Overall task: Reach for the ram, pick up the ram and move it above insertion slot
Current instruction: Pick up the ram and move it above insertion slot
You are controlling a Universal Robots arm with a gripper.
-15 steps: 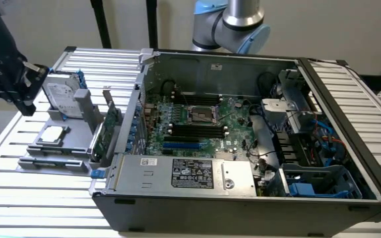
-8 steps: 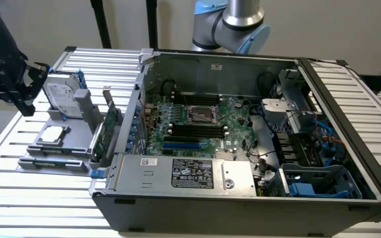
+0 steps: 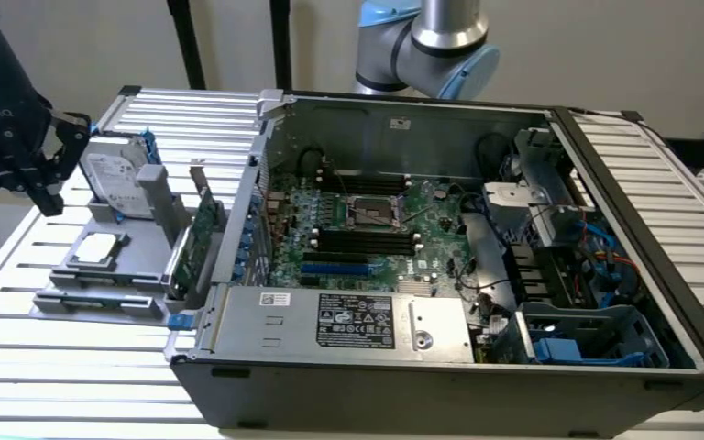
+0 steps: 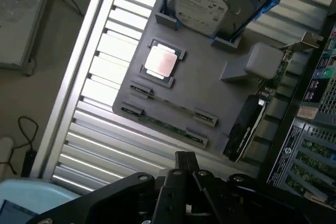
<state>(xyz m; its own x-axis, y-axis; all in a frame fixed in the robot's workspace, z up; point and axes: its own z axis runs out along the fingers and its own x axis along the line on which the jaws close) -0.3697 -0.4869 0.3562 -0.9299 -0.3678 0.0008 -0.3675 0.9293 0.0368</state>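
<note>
Gripper (image 4: 185, 161) hangs near ram (image 4: 167, 125) in grey tray (image 4: 210, 93), not touching; grip closed, empty; HDD (image 4: 205, 6) label unreadable.

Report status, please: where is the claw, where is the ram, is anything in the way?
Claw over the grey tray, holding nothing. Ram lying in tray clips, not lifted. Nothing between them.

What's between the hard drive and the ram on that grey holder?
A square silver processor chip, between hard drive and ram, clearest in the wrist view.
</note>
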